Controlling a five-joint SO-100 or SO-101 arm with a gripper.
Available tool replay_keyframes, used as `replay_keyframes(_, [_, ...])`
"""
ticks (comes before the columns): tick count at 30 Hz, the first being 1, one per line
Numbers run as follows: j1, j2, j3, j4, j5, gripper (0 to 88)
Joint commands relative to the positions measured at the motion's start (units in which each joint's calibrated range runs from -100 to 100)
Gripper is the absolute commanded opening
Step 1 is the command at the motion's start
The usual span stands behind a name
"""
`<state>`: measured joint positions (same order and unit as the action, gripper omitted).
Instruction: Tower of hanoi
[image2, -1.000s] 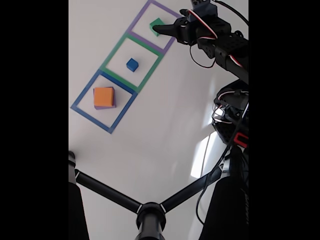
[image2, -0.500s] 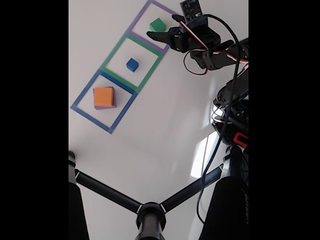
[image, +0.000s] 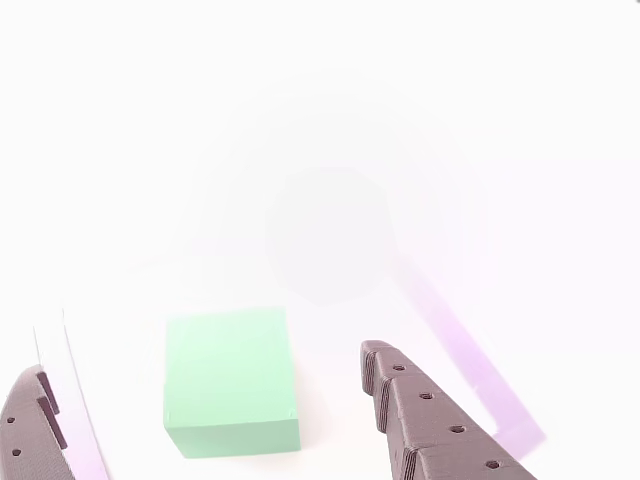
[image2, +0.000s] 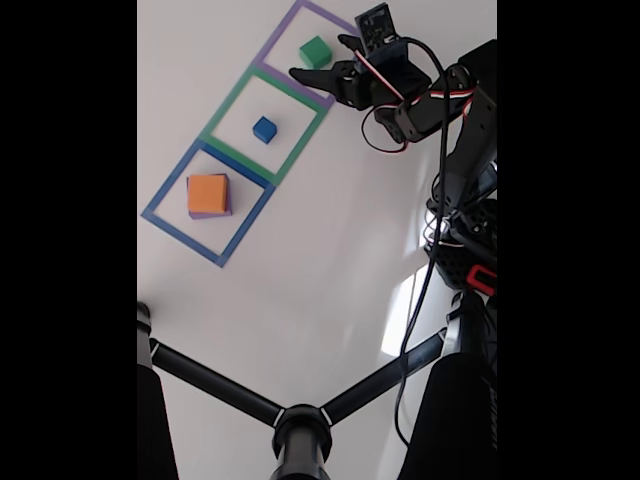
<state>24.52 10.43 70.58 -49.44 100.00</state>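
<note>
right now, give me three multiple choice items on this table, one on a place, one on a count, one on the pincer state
1. Which taped square holds the green cube?
A. the purple one
B. the blue one
C. the green one

2. How many taped squares lie in the row?
A. two
B. three
C. five

3. How does the pincer stand?
A. shut on the orange block
B. shut on the blue cube
C. open, holding nothing

Answers:
1. A: in the fixed view the green cube sits inside the purple square at the far end of the row.
2. B: the purple square, the green square around the blue cube, and the blue square around the orange block.
3. C: the pincer has its fingers spread; in the other view the green cube lies on the table between them, touched by neither.
</note>
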Motion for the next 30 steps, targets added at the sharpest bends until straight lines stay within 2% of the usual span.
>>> replay_keyframes(1, [-0.74, 0.92, -2.86, -1.9, 0.0, 35.4])
replay_keyframes(20, [-0.65, 5.68, -3.95, -4.0, 0.0, 30.3])
replay_keyframes(30, [-0.74, 6.49, -4.4, -4.0, 0.0, 19.2])
